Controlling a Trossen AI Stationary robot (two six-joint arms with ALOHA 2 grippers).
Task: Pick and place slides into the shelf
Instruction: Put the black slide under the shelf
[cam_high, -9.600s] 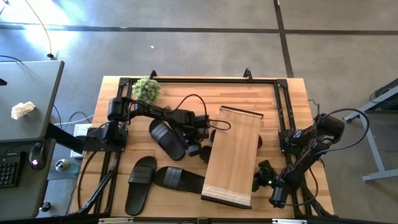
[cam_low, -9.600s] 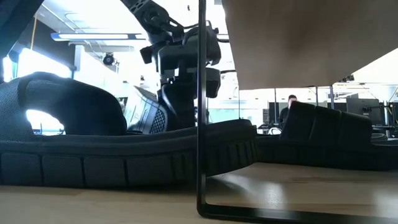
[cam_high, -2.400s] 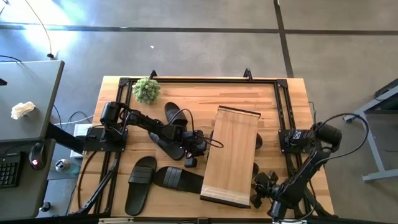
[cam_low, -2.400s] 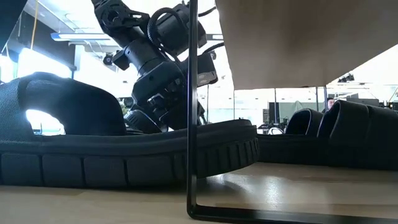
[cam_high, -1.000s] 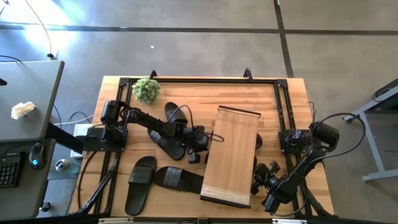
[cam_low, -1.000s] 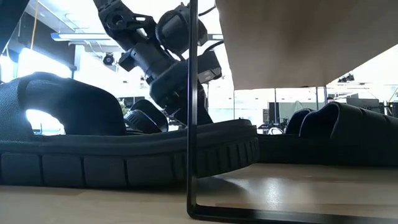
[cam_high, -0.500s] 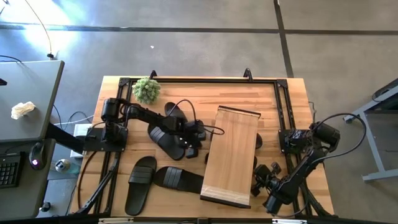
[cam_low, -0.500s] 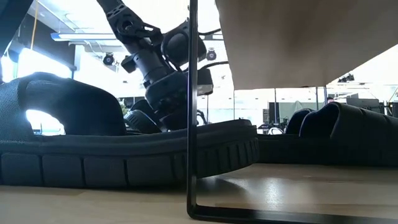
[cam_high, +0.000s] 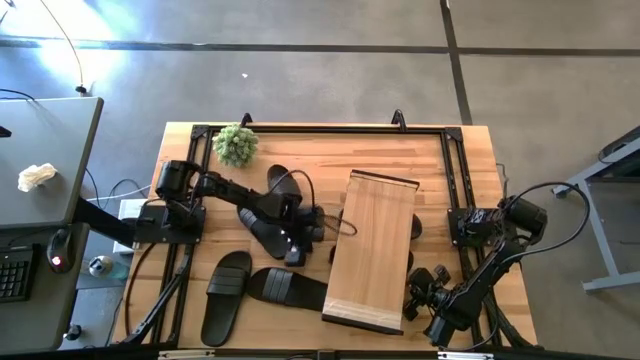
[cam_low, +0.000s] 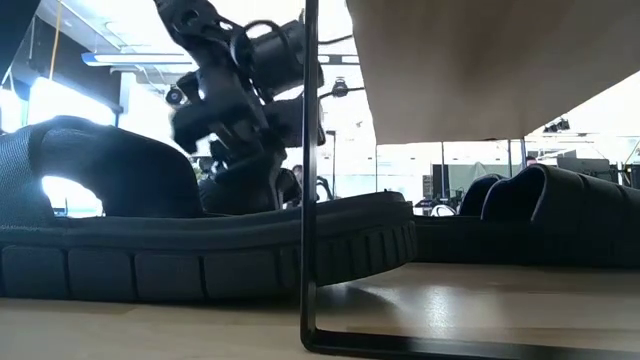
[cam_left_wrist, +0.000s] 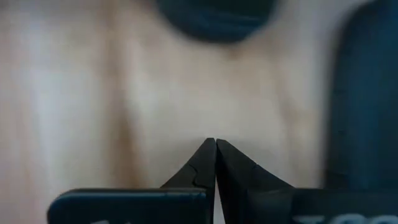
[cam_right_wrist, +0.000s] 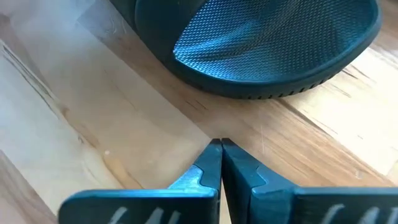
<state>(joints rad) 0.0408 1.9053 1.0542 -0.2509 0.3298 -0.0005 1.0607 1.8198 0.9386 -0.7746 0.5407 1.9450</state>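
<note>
High view: left gripper (cam_high: 297, 243) over the table's middle, just left of the shelf (cam_high: 373, 250), above the slide (cam_high: 268, 232) that lies beside it. Slide's long axis running diagonally, one end toward the far left, the other toward the near edge and the shelf. Contact with it impossible to judge from above. A second slide (cam_high: 283, 183) just beyond, two more slides (cam_high: 225, 297) near the front edge, one of them close to the gripper. Right gripper (cam_high: 417, 291) low at the shelf's near right corner, with a dark slide edge (cam_high: 414, 226) peeking out from under the shelf's right side. Left arm clearly the nearer one to the loose slides; shelf lying to the right of them.

Low view: left gripper (cam_low: 245, 120) blurred, raised behind a thin dark shelf leg (cam_low: 309, 170). A slide (cam_low: 200, 250) filling the foreground, its tip under the shelf top (cam_low: 480, 60). More slides (cam_low: 540, 225) beneath the shelf at right.

Left wrist view: fingers (cam_left_wrist: 205, 163) pressed together, empty, pointed at bare wood. Dark slide shapes (cam_left_wrist: 364, 93) at the edges, blurred.

Right wrist view: fingers (cam_right_wrist: 208, 165) closed together, empty. A slide (cam_right_wrist: 261, 46) just ahead on the wood, textured sole up-facing, not touched.
</note>
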